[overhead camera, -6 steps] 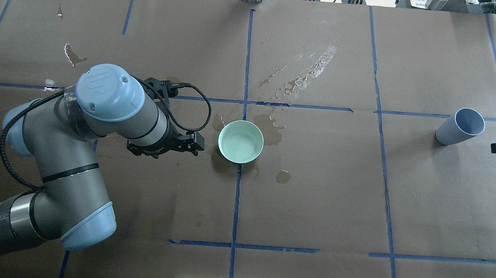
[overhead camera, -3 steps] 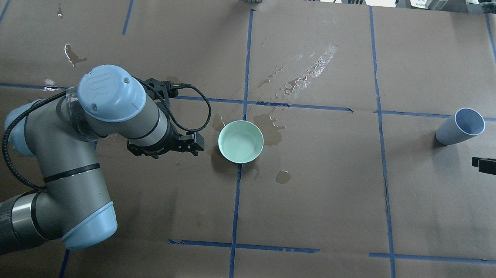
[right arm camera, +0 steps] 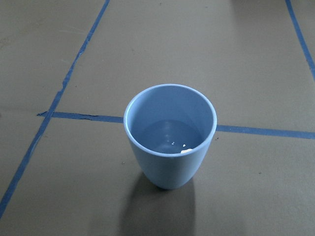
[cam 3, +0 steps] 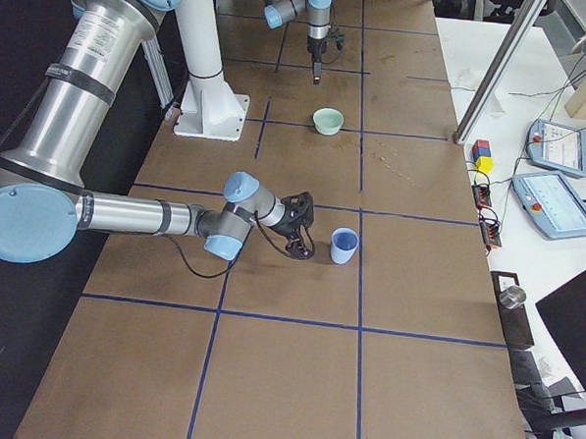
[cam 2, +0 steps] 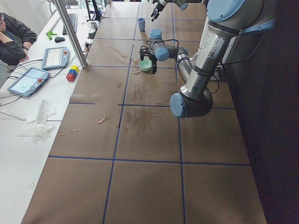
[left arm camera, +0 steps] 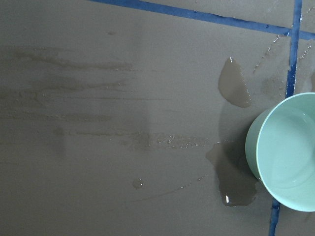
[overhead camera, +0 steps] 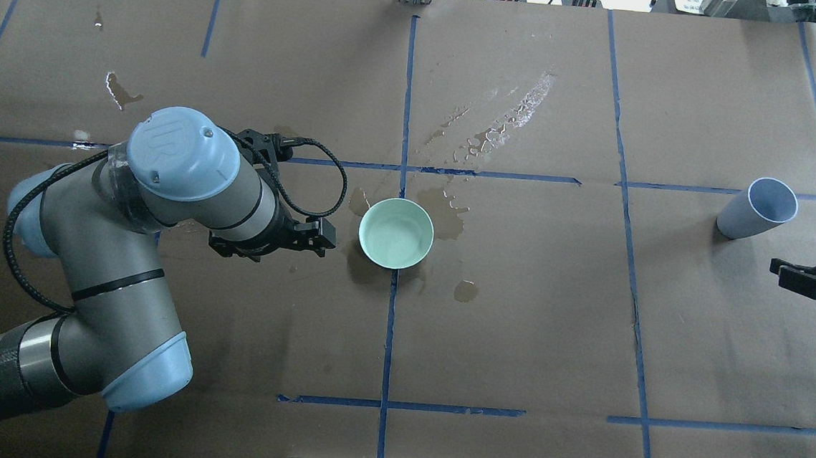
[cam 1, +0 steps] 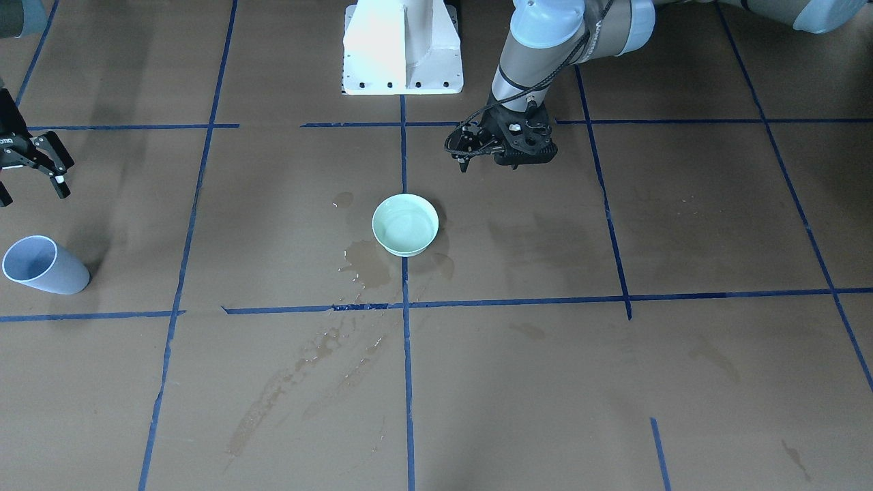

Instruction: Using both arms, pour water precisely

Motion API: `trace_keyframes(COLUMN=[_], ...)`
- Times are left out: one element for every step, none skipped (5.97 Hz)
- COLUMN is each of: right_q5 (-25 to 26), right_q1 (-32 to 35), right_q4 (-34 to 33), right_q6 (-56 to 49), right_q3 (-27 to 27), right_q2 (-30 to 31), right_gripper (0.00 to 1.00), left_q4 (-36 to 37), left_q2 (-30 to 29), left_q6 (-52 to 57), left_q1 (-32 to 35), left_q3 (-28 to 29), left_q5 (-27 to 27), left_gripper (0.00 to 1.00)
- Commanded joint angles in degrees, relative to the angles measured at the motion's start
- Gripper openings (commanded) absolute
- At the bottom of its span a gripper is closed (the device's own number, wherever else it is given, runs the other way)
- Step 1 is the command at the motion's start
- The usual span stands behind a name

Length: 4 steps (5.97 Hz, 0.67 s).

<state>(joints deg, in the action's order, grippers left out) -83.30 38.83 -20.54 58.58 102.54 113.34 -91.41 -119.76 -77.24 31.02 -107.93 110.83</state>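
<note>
Brown paper table (overhead camera: 515, 337); right end effector (overhead camera: 800, 276) half cropped, apart; left end effector (cam 1: 470, 155) also apart.

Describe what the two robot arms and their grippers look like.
Both arms are grey tubes with pale blue joint caps and black bands. The left arm carries a faint UR logo on its cap and a braided black cable looping to the left gripper. The right gripper is black too, with skeletal jaws and small white markings.
</note>
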Motion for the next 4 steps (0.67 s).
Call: trace_keyframes(right_q5=[14.76,20.06,22.11,24.57], right_q1=[-8.04,-9.9,-10.09,-10.36], right_q4=[2.41,3.82,6.1,6.3], right_q6=[3.02,3.12,3.03,2.85], right_q3=[-4.42,-9.5,-12.68,-13.06], right_q2=[-2.4,-5.9,-7.59,-8.56], right_gripper=[1.0,1.0,1.0,1.0], left_q4=[0.0,0.0,0.0,0.0], left_q2=[0.05,0.14,0.14,0.14], left_q6=[-0.02,-0.02,-0.02,-0.02], left_q1=[0.0,-0.09,-0.09,-0.09], left_q3=[0.09,0.09,0.09,0.09], left_q5=[0.0,0.0,0.0,0.0], left_gripper=[1.0,1.0,1.0,1.0])
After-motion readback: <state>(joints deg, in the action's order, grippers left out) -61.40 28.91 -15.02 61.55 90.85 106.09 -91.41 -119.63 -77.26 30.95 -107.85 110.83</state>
